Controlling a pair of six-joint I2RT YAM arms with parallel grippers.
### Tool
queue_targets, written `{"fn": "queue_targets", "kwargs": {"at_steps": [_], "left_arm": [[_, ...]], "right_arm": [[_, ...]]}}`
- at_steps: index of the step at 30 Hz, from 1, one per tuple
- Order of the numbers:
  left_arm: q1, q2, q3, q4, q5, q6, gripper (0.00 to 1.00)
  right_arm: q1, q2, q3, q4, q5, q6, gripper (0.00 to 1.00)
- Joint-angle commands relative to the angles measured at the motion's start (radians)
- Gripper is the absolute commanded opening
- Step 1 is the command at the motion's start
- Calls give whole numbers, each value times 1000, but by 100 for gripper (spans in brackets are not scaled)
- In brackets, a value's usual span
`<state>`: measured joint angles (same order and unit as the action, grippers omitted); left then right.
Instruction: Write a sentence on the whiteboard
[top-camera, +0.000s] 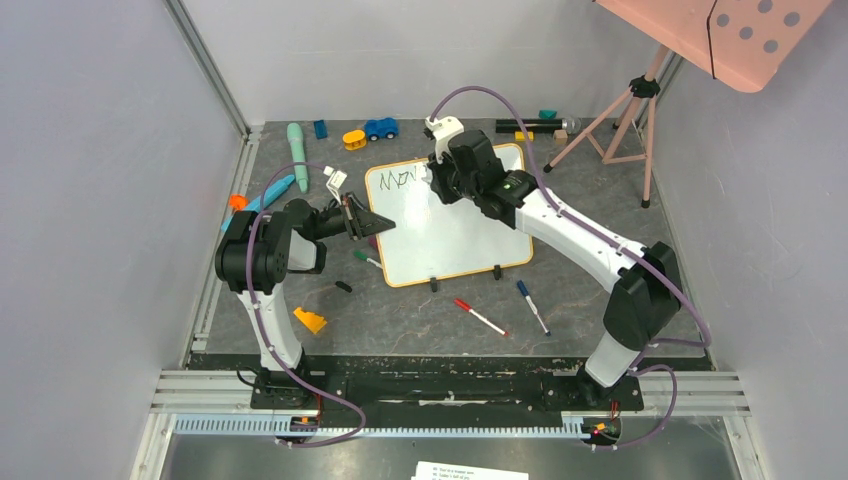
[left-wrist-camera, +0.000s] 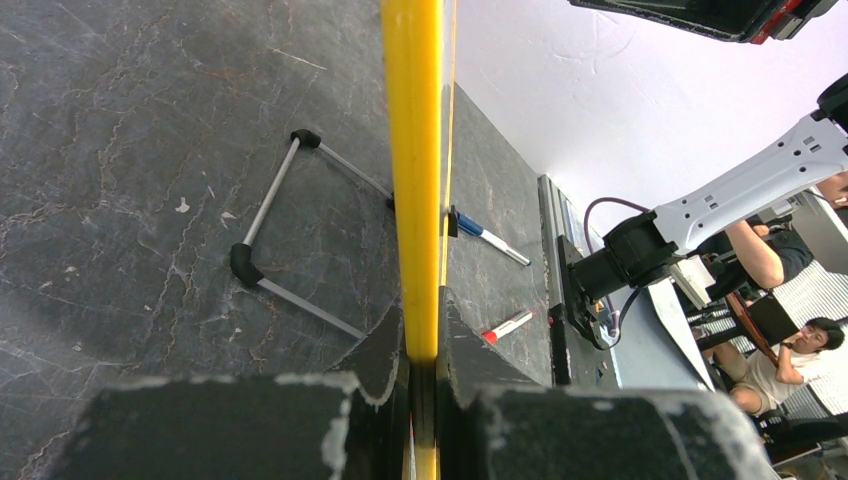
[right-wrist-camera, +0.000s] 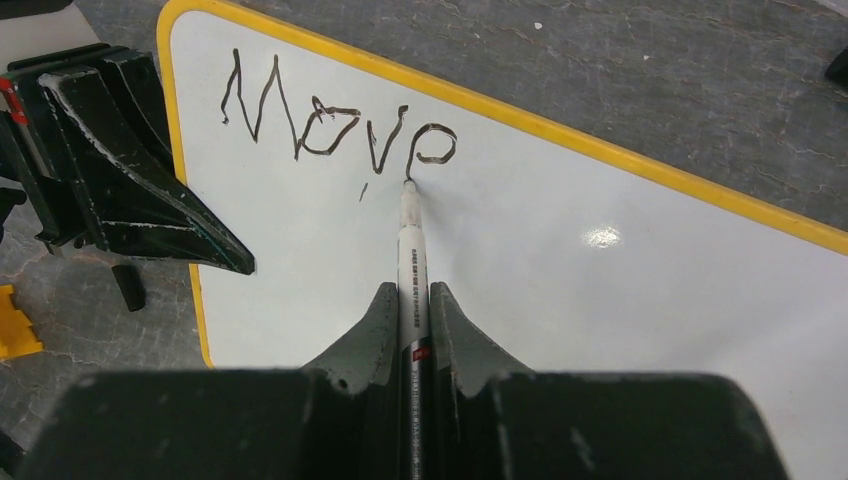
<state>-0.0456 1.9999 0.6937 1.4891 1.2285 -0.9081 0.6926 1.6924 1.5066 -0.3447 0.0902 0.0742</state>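
Note:
The whiteboard (top-camera: 455, 235), white with a yellow-orange frame, lies in the middle of the table. My left gripper (top-camera: 383, 226) is shut on the frame at the board's left edge; in the left wrist view the yellow frame (left-wrist-camera: 412, 150) runs straight up from between the gripper's (left-wrist-camera: 422, 325) fingers. My right gripper (right-wrist-camera: 412, 300) is shut on a white marker (right-wrist-camera: 411, 250) above the board's upper left part. The marker's tip touches the whiteboard (right-wrist-camera: 600, 300) just below the last letter. The sentence (right-wrist-camera: 335, 125) reads "Move" in dark wobbly strokes near the top left corner.
A red marker (top-camera: 480, 316) and a blue marker (top-camera: 532, 306) lie in front of the board. A green marker (top-camera: 367, 258), a black cap (top-camera: 343, 286) and a yellow block (top-camera: 310, 320) are near the left arm. Toys line the back edge, and a pink tripod (top-camera: 625, 110) stands at back right.

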Motion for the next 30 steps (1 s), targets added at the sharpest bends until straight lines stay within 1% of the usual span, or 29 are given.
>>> {"fn": "queue_targets", "kwargs": {"at_steps": [1, 12, 16, 23, 30], "left_arm": [[-1, 1, 12, 68, -6, 115, 2], [-1, 2, 13, 68, -5, 113, 2], [-1, 4, 15, 68, -6, 110, 2], [0, 2, 11, 68, -9, 112, 2], [0, -6, -2, 68, -23, 121, 2]], "right_arm": [[-15, -14, -22, -27, 81, -17, 0], [-17, -34, -22, -28, 110, -18, 0], [-17, -53, -27, -11, 76, -22, 0], [-24, -127, -64, 80, -20, -39, 0], [-31, -167, -118, 105, 6, -55, 0]]}}
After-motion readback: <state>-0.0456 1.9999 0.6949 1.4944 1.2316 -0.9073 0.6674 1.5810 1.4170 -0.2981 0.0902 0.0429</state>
